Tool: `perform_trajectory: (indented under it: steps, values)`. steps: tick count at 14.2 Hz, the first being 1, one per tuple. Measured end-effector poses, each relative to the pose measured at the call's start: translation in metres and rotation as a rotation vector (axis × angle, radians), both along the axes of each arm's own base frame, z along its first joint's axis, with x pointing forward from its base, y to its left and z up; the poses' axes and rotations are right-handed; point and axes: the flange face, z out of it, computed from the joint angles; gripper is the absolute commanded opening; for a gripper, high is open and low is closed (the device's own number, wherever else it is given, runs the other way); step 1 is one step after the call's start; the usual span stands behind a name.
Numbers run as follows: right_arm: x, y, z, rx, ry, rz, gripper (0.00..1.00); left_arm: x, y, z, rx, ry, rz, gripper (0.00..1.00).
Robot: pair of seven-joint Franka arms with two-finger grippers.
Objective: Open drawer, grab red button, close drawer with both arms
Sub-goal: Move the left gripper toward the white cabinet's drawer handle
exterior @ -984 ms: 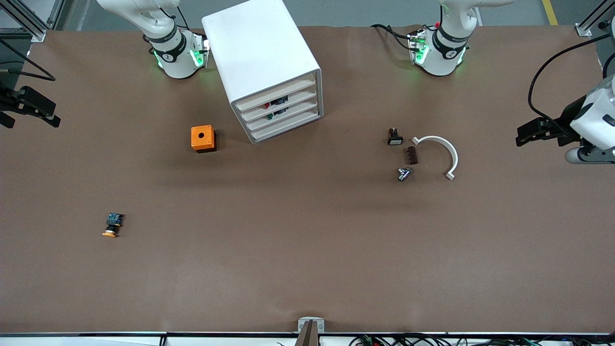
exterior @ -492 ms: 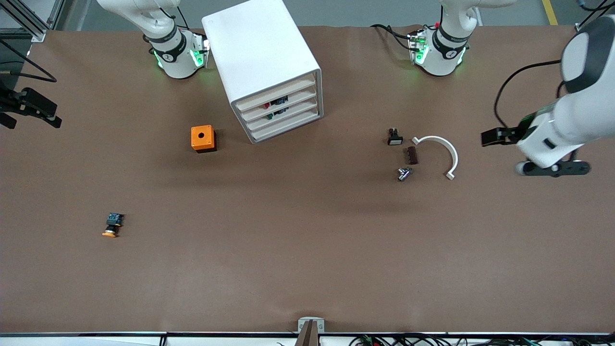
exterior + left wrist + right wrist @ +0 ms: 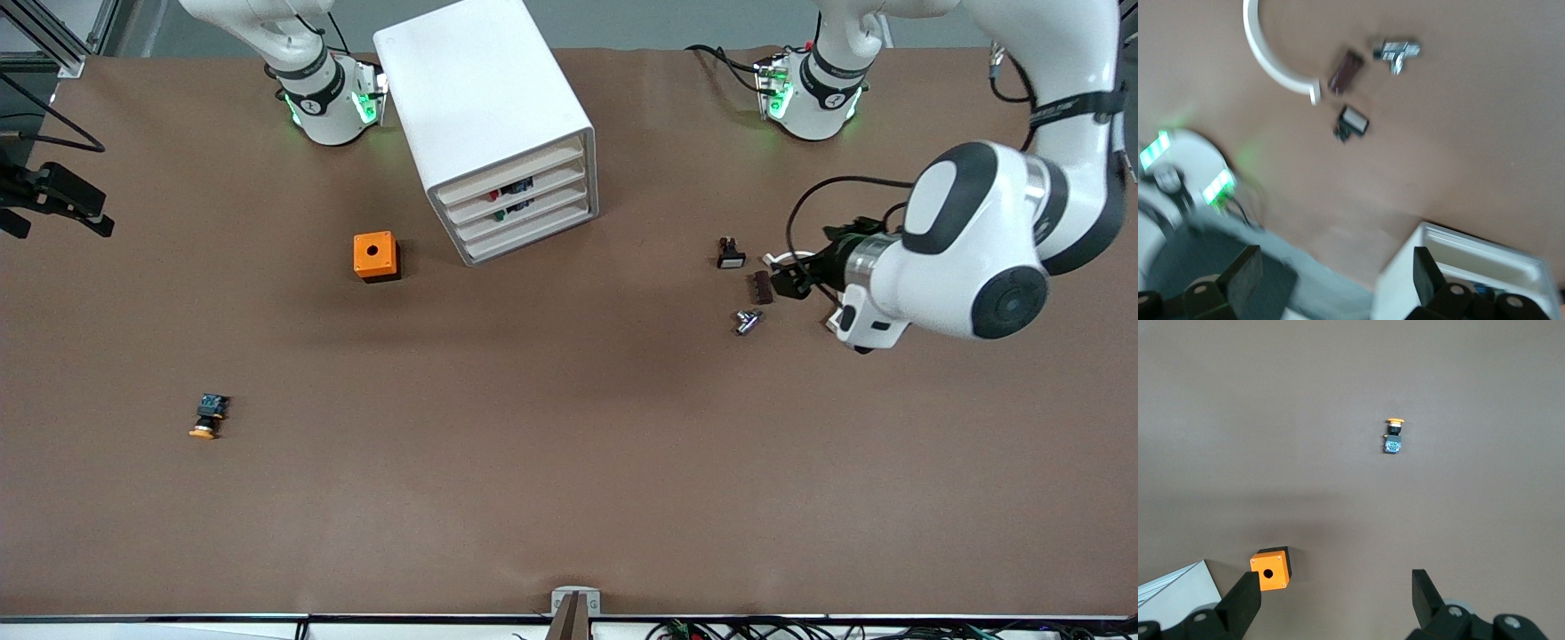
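Meanwhile the left gripper [image 3: 787,283] (jaws apart) has swung over the white arc [image 3: 1271,60]; right gripper [image 3: 53,200] waits, open.

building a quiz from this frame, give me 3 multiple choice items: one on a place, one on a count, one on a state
1. What is the left gripper over?
A. the orange cube
B. the small parts beside the white curved piece
C. the cabinet

2. How many drawers does the cabinet have?
A. two
B. four
C. six

3. What state are the drawers in?
A. all closed
B. one pulled out
C. all removed

Answers: 1 B, the front view shows it above that cluster; 2 B, four fronts are stacked; 3 A, all fronts sit flush.
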Motion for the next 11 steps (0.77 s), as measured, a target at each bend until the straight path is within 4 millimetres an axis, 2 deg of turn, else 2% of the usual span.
perform_trajectory:
  steps: [6,11]
  values:
    - [0.000,-0.001,0.000,0.000,0.000,-0.001,1.00,-0.008,-0.071,-0.083,0.204,0.441,0.405,1.00]
    - [0.000,-0.001,0.000,0.000,0.000,-0.002,1.00,-0.033,-0.130,-0.140,0.357,0.705,0.503,1.00]
